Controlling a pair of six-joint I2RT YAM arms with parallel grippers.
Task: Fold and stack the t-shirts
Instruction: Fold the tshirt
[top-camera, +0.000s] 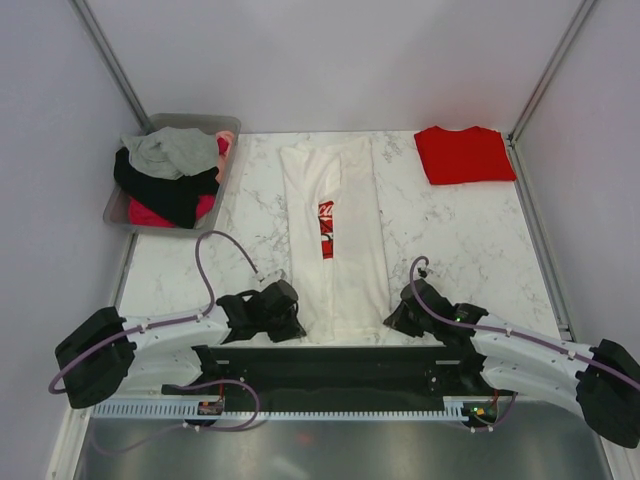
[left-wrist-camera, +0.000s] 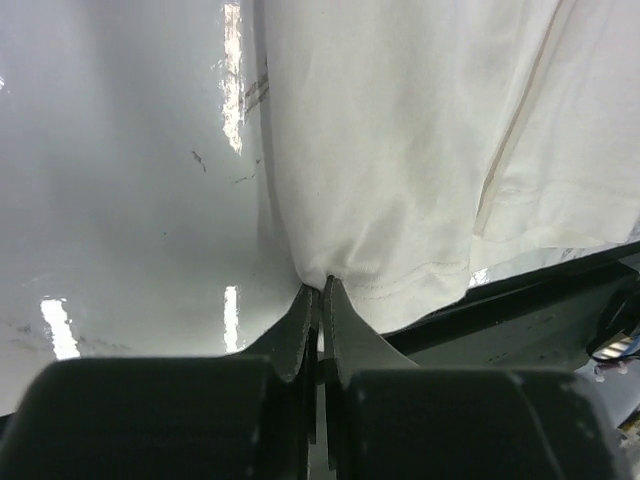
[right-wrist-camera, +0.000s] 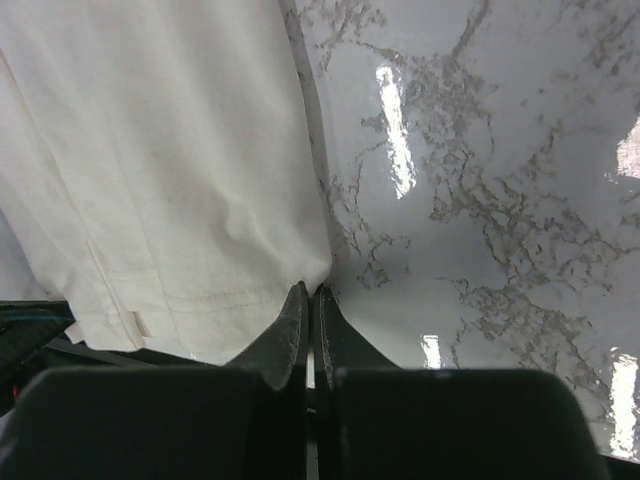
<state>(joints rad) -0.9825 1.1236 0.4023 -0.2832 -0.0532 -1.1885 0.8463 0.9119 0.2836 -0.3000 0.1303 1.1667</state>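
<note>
The cream-white t-shirt (top-camera: 340, 240) lies as a long narrow strip down the middle of the marble table, its red print (top-camera: 326, 228) showing along the fold. My left gripper (top-camera: 296, 322) is at the strip's near left corner, and in the left wrist view it (left-wrist-camera: 321, 285) is shut on the hem of the shirt (left-wrist-camera: 400, 150). My right gripper (top-camera: 392, 318) is at the near right corner. The right wrist view shows it (right-wrist-camera: 310, 290) shut on the shirt's (right-wrist-camera: 170, 150) edge. The red t-shirt (top-camera: 463, 154) lies folded at the far right.
A grey bin (top-camera: 195, 119) at the far left holds a heap of grey, black and pink clothes (top-camera: 170, 175). The black mounting rail (top-camera: 330, 365) runs along the near edge just in front of the shirt's hem. Grey walls close in both sides.
</note>
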